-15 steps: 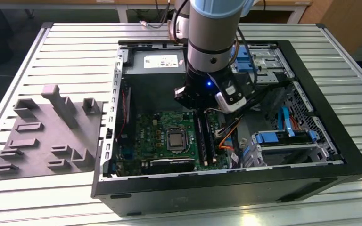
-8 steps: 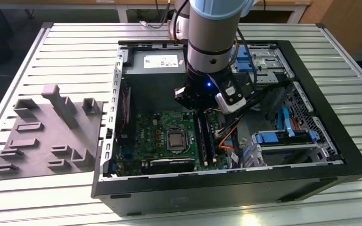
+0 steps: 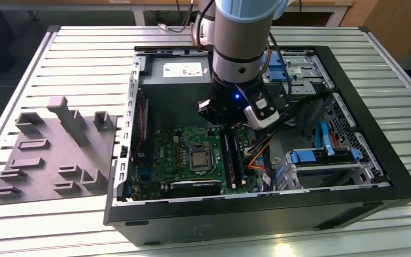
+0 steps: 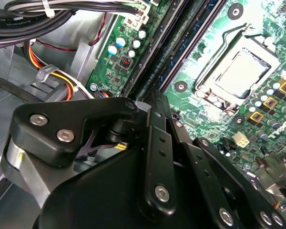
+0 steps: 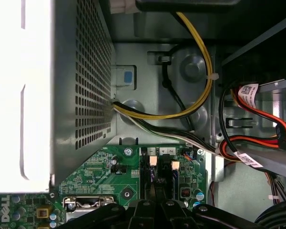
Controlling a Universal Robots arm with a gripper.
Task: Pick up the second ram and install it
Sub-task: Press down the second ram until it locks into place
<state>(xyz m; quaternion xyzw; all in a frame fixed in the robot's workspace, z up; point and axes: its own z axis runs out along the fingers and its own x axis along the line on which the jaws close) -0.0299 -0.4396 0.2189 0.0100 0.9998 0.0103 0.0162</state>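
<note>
The grey robot arm (image 3: 237,48) reaches down into the open black computer case (image 3: 263,209) lying on the ribbed metal worktop (image 3: 84,48), its black gripper (image 3: 228,124) low over the green motherboard (image 3: 173,155) at the long black memory slots (image 4: 181,40). The fingers are closed; whether they hold anything cannot be told. A slim dark memory stick (image 3: 233,160) appears seated in the slots beside the silver processor socket (image 3: 200,159). The grey moulded fixture plate (image 3: 55,150) lies on the worktop, at the exterior view's left of the case.
</note>
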